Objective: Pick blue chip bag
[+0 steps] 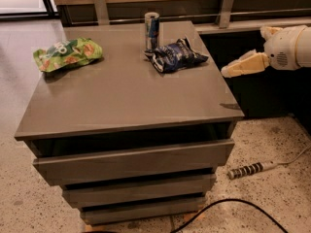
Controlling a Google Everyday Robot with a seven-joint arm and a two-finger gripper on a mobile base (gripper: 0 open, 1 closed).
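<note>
The blue chip bag point(177, 55), a small crumpled navy foil bag with white markings, lies on the grey cabinet top point(126, 96) near its back right. My gripper point(239, 66) hangs in the air off the cabinet's right edge, to the right of the bag and about level with it. It holds nothing and does not touch the bag. Its white arm housing point(291, 46) reaches in from the right side of the view.
A tall slim blue-and-silver can point(151, 31) stands upright just left of and behind the bag, almost touching it. A bright green snack bag point(68, 54) lies at the back left. A power strip point(249, 170) and a black cable point(233, 207) lie on the speckled floor.
</note>
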